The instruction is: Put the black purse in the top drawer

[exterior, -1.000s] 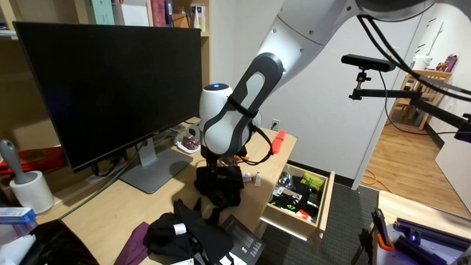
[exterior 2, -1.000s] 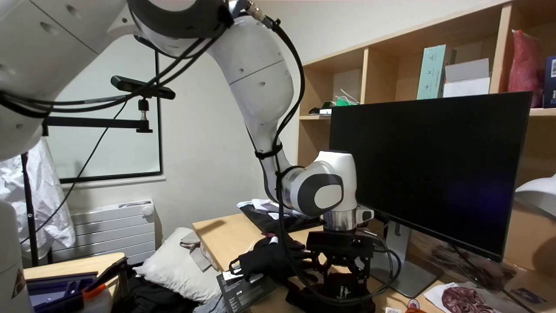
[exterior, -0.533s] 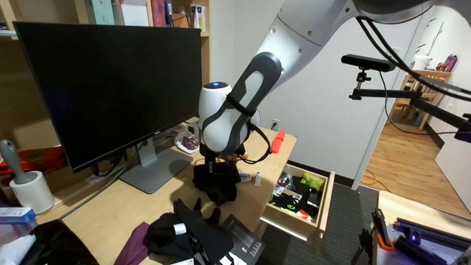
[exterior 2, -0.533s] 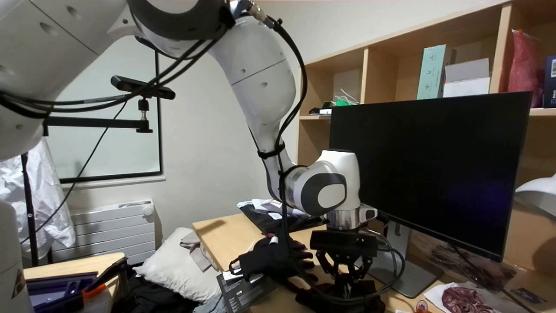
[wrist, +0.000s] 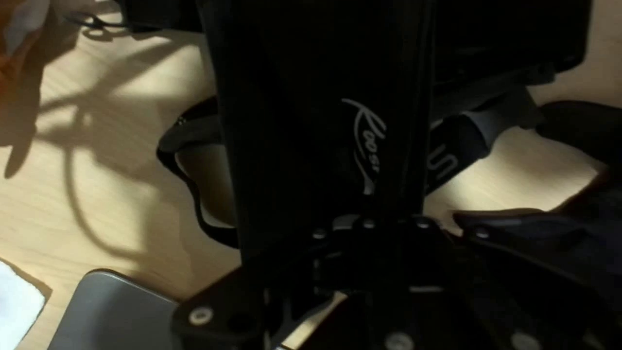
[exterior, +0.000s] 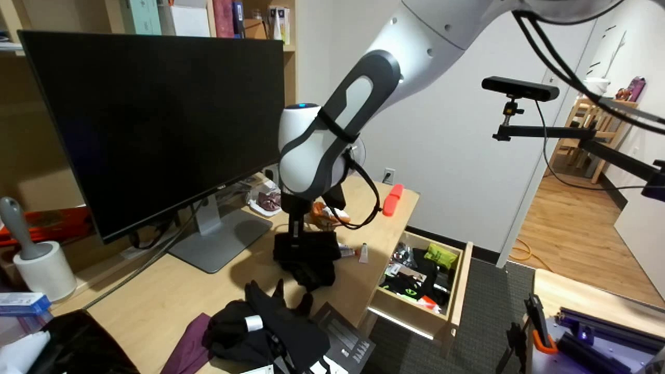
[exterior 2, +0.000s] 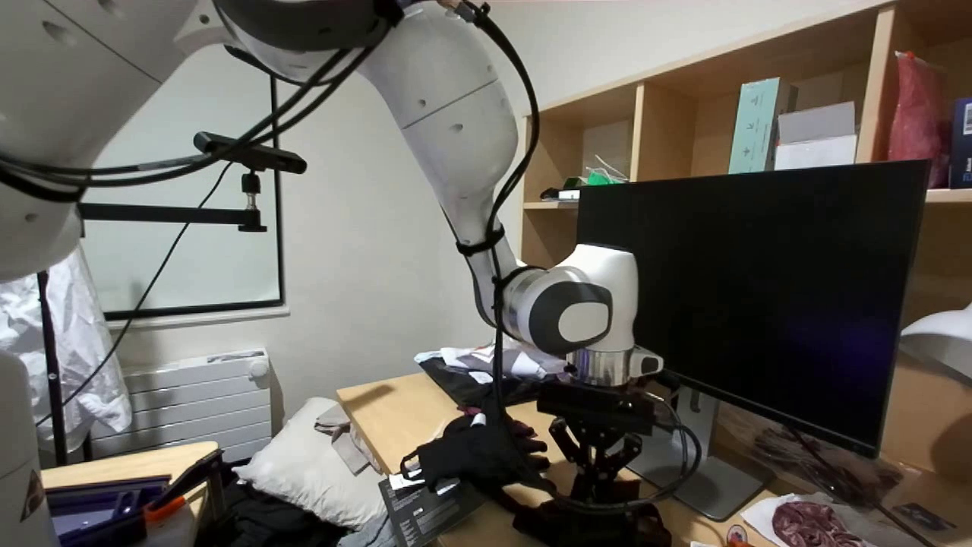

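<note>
The black purse [exterior: 307, 259] lies on the desk near the monitor stand. In the wrist view the purse [wrist: 301, 146] fills the middle, white lettering on its face and a thin strap [wrist: 197, 204] looping out at one side. My gripper [exterior 2: 594, 486] points down onto the purse [exterior 2: 585, 528] with its fingers drawn together, pinching the fabric; the fingertips blend into the dark cloth. Beyond the desk edge the top drawer [exterior: 461, 288] stands pulled out, with a green packet, dark cloth and red and white items inside.
A heap of black fabric [exterior: 270, 327] and a flat dark box [exterior: 340, 337] lie near the purse. The monitor [exterior: 156, 124] rises behind. A white tube [exterior: 363, 253], an orange packet [exterior: 324, 218] and a red object [exterior: 393, 200] are on the desk.
My gripper's fingers have come together on the purse from standing apart. The hand has risen a little, and the purse has shifted slightly on the desk.
</note>
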`<state>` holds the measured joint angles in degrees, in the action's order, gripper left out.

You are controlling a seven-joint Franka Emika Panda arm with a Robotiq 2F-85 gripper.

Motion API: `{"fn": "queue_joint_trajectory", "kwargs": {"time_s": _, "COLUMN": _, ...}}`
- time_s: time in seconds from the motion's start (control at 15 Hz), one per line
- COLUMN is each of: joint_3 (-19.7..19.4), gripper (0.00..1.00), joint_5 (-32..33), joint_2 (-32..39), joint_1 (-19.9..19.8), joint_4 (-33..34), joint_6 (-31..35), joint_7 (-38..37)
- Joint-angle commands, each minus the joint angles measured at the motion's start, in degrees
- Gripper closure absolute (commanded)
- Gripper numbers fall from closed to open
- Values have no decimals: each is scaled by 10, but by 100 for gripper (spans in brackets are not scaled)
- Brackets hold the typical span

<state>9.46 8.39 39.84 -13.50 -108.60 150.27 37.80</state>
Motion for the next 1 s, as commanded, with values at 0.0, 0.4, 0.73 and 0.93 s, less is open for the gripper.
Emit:
{"fn": "queue_joint_trajectory", "kwargs": {"time_s": 0.0, "joint_3": 21, "gripper": 92, "joint_5": -49, "joint_2": -93, "joint_1": -9, "joint_4": -42, "joint_6": -74, "joint_7": 9}}
{"fn": "queue_joint_trajectory", "kwargs": {"time_s": 0.4, "joint_3": -11, "gripper": 93, "joint_5": -102, "joint_2": -236, "joint_1": 15, "joint_4": -68, "joint_6": -189, "joint_7": -13}}
{"fn": "queue_joint_trajectory", "kwargs": {"time_s": 0.73, "joint_3": -88, "gripper": 92, "joint_5": -50, "joint_2": -289, "joint_1": 31, "joint_4": -72, "joint_6": -282, "joint_7": -60}}
{"fn": "queue_joint_trajectory", "kwargs": {"time_s": 0.93, "joint_3": -126, "gripper": 93, "joint_5": -24, "joint_2": -281, "joint_1": 25, "joint_4": -66, "joint_6": -320, "joint_7": -80}}
